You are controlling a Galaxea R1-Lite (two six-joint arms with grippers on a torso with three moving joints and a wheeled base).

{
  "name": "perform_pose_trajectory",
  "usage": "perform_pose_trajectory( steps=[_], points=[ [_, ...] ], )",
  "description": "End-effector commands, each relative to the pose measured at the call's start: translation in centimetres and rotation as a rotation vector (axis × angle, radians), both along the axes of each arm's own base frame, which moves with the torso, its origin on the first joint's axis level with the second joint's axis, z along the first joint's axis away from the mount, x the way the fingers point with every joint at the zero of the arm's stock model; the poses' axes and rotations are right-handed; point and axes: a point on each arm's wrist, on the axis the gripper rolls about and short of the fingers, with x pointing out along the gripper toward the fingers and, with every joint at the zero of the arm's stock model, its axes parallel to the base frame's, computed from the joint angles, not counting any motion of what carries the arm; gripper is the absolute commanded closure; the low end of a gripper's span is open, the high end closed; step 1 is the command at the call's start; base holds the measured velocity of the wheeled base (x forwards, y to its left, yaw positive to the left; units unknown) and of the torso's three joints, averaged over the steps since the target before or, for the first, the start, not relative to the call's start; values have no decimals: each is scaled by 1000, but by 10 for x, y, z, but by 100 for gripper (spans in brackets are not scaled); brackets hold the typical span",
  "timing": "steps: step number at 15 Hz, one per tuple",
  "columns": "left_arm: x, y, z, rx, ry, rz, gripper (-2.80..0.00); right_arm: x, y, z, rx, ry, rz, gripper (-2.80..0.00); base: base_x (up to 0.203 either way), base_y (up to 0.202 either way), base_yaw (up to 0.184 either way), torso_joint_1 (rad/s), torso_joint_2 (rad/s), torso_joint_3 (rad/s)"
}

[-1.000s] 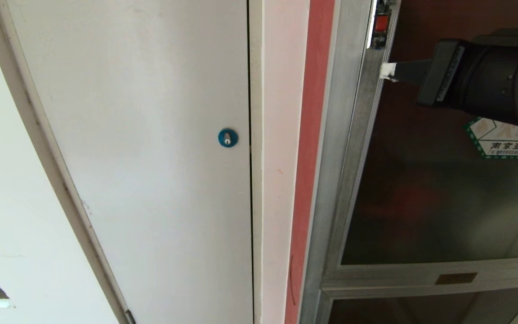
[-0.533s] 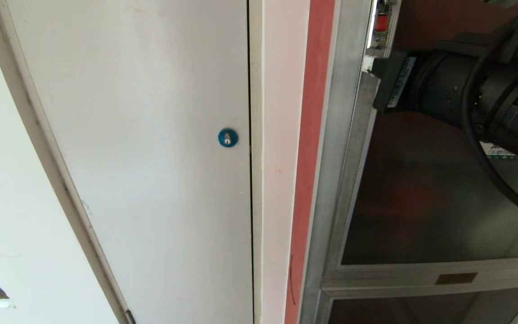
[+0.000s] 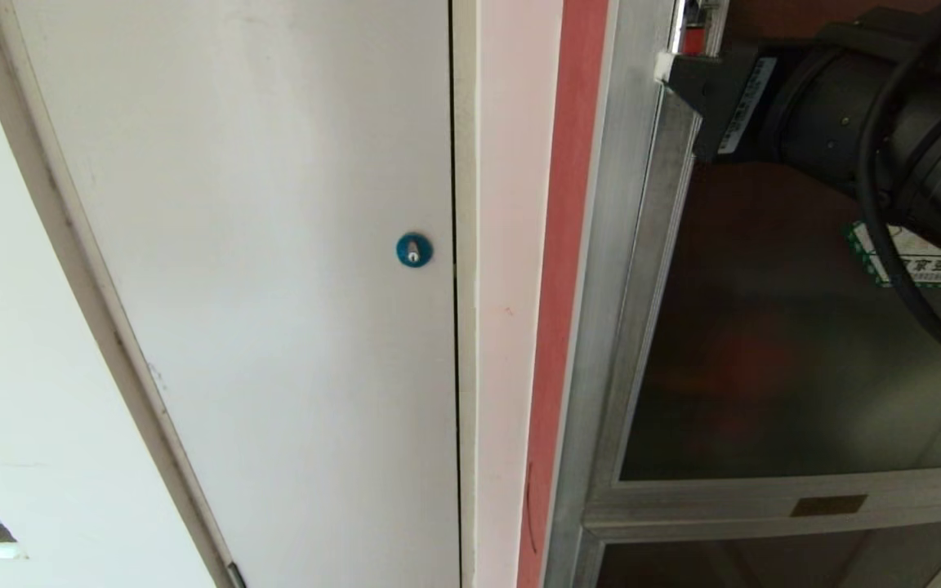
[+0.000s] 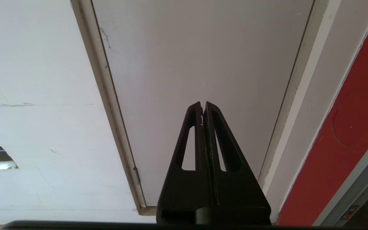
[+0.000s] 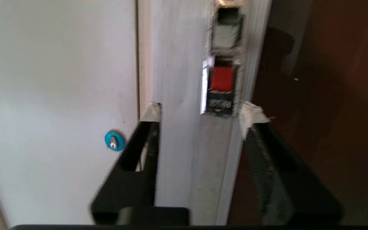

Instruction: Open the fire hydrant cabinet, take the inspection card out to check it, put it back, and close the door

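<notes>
the right gripper (image 5: 200,121) is standing spread, its taped fingertips (image 5: 251,115) straddling the silver frame edge of the door (image 3: 764,343) beside the red latch (image 5: 222,78). best to be seating the fingers squarely before pinching and pulling. the left gripper (image 4: 203,107) is sitting pressed together, idle.
</notes>
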Motion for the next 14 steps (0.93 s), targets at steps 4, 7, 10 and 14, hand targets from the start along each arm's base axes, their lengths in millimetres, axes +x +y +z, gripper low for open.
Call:
perform_pose_trajectory(
  steps=[4, 7, 10, 14],
  points=[
    [0, 0, 0, 1, 1, 0, 0, -24, -24, 17, 51, -57, 2, -280, 0, 0, 0, 0, 0, 0],
    [0, 0, 0, 1, 1, 0, 0, -36, -33, 6, 5, -60, 92, -280, 0, 0, 0, 0, 0, 0],
    [0, 0, 0, 1, 1, 0, 0, -33, -32, 8, 2, -66, 88, -280, 0, 0, 0, 0, 0, 0],
    [0, 0, 0, 1, 1, 0, 0, -7, -11, 11, -5, -88, -25, -280, 0, 0, 0, 0, 0, 0]
  ],
)
